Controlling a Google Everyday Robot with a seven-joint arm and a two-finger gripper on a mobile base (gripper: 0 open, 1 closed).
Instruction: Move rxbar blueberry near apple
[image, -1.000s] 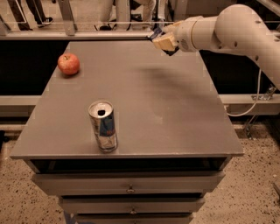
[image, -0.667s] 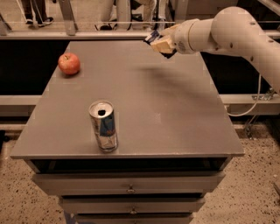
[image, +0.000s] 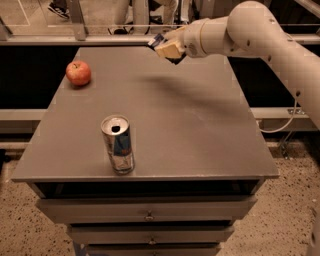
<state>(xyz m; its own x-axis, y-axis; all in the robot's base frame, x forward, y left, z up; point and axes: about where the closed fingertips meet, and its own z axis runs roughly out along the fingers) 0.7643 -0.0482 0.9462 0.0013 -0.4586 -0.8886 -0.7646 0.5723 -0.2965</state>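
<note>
The apple is red with yellowish patches and sits at the far left of the grey table. My gripper hangs above the far edge of the table, right of the middle, on a cream arm that reaches in from the right. Its fingers are shut on the rxbar blueberry, a small dark navy wrapper whose end sticks out on the gripper's upper left side. The bar is held in the air, well to the right of the apple.
An open silver-and-blue drink can stands upright near the front left of the table. Drawers sit under the tabletop. A metal rail and people's legs are behind the table. A cable hangs at the right.
My gripper has moved left along the far edge of the table with the bar in it, closer to the apple. The apple and can have not moved.
</note>
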